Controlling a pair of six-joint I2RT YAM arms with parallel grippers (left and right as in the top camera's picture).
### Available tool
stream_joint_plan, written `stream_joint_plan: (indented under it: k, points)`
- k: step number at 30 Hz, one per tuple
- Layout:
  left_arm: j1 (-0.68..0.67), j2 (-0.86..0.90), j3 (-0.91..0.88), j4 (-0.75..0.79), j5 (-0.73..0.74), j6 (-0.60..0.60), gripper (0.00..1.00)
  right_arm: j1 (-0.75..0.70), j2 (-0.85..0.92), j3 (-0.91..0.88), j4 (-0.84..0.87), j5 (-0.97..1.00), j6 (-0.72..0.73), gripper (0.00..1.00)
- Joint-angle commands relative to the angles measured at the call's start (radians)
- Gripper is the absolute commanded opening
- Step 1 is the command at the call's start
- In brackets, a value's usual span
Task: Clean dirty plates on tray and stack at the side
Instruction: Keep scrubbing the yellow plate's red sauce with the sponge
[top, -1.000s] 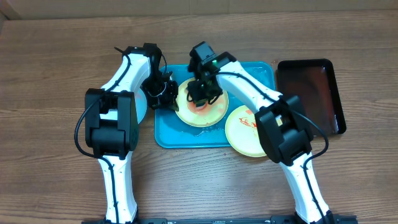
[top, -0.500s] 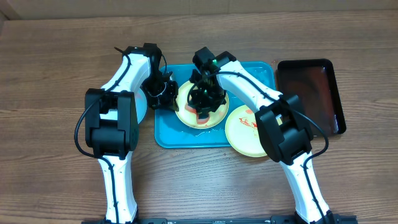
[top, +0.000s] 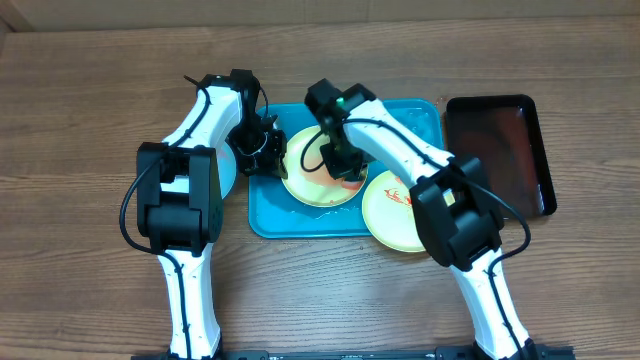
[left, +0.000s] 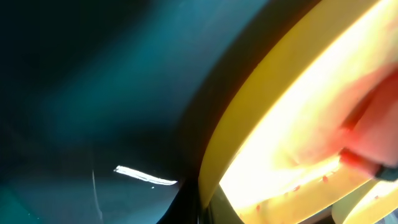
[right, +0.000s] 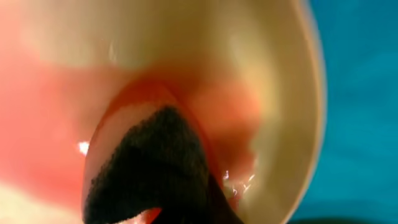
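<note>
The turquoise tray (top: 300, 215) holds a pale yellow-green plate (top: 305, 175) smeared with red sauce. My left gripper (top: 272, 150) is shut on that plate's left rim (left: 249, 118), seen very close in the left wrist view. My right gripper (top: 346, 166) presses down on the plate's right part, shut on a dark sponge (right: 149, 162) wet with red sauce. A second yellow-green plate (top: 392, 212) with a red smear overhangs the tray's right front corner. A pale blue-white plate (top: 228, 170) lies left of the tray, mostly hidden by my left arm.
A glossy black tray (top: 500, 150) sits on the wooden table to the right of the turquoise tray. My right arm crosses over the turquoise tray's back half.
My right gripper has slid the sponge across the plate from its middle towards its right edge. The left gripper has kept its hold on the rim without moving.
</note>
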Motion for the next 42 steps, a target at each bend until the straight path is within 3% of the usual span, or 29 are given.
stream_joint_plan:
  k: [1, 8, 14, 25, 33, 42]
  points:
    - [-0.002, 0.069, -0.035, 0.019, -0.093, 0.022, 0.04, 0.005, 0.009, -0.023, 0.064, 0.220, 0.022, 0.04]
    - [-0.002, 0.069, -0.035, 0.019, -0.093, 0.022, 0.05, 0.022, 0.019, -0.026, 0.198, 0.158, 0.013, 0.04]
    - [-0.002, 0.069, -0.035, 0.019, -0.093, 0.022, 0.04, 0.022, 0.021, -0.069, 0.281, -0.134, -0.043, 0.04]
    - [-0.002, 0.069, -0.035, 0.027, -0.092, 0.022, 0.04, 0.020, 0.021, -0.075, 0.259, -0.607, -0.041, 0.04]
    - [-0.002, 0.069, -0.035, 0.027, -0.093, 0.022, 0.05, -0.006, 0.021, -0.075, 0.157, -0.621, -0.035, 0.04]
    - [-0.002, 0.069, -0.035, 0.027, -0.093, 0.022, 0.04, -0.064, 0.020, -0.074, 0.081, -0.443, -0.035, 0.04]
